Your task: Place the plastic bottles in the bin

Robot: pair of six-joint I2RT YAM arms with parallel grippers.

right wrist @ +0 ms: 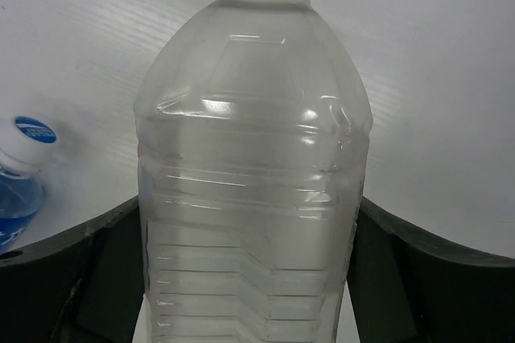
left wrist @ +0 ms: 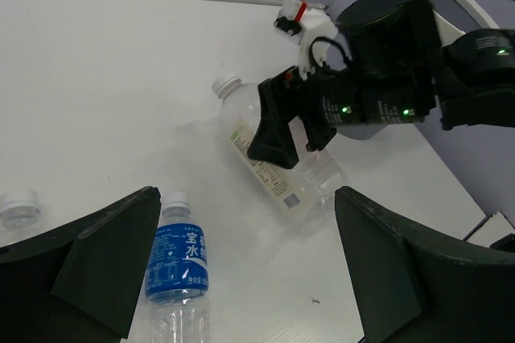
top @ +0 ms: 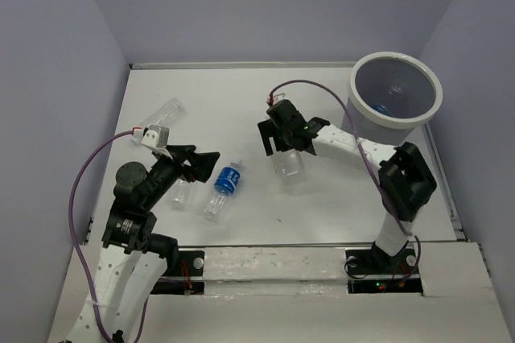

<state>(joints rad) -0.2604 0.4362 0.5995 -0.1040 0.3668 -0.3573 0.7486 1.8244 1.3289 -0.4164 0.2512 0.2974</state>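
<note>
- Three plastic bottles are lying on the table (top: 241, 93): one blue-labelled bottle (top: 225, 184), and two small clear bottles (top: 167, 111) (top: 181, 194).
- One bin (top: 435, 85) is standing at the far right corner.
- The right gripper (top: 283, 148) is straddling the wide pale-labelled bottle. Whether it is gripping, I cannot tell.
- The left gripper (top: 205, 164) is hanging spread wide, holding nothing, beside the blue-labelled bottle.
</note>
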